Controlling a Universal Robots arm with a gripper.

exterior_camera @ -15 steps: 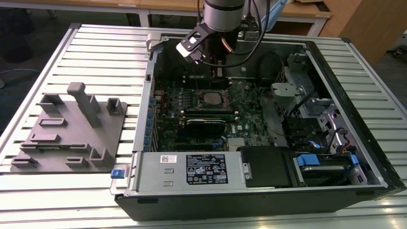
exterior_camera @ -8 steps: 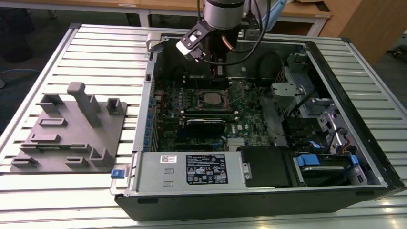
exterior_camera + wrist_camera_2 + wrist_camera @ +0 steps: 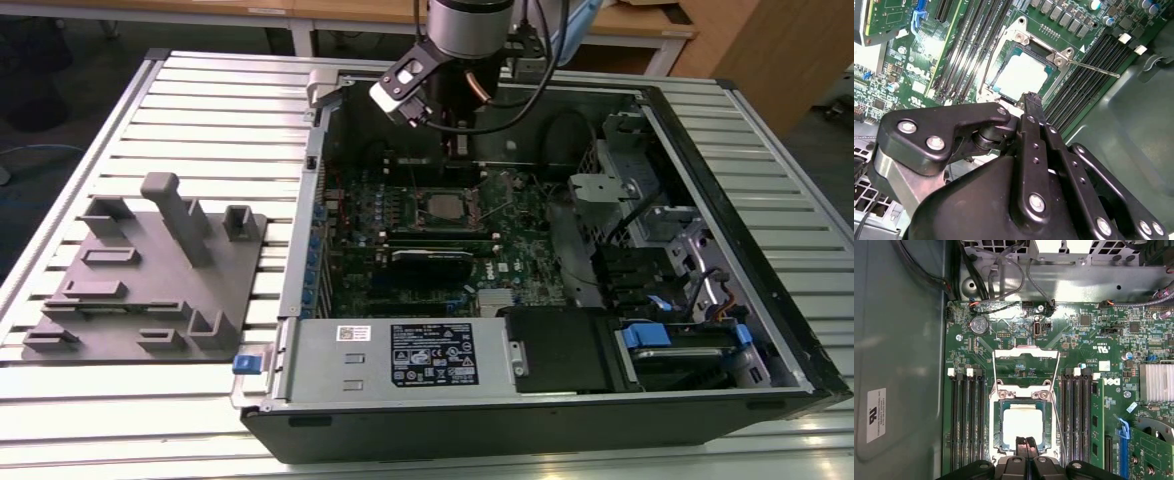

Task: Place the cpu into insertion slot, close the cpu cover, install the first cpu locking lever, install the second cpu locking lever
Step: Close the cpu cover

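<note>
Silvery cpu (image 3: 1021,422) seated in socket (image 3: 997,412), just under pressed-together jaws holding nothing.

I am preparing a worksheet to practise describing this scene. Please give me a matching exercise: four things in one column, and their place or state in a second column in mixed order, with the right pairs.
Things
1. cpu
2. cpu cover
3. hand
4. grey fixture block

Place or state
A. on the slatted table, at the exterior view's left
B. fingers shut, at the cpu's edge
C. lies flat in the socket
D. swung up, open

Pairs: 1-C, 2-D, 3-B, 4-A
</note>
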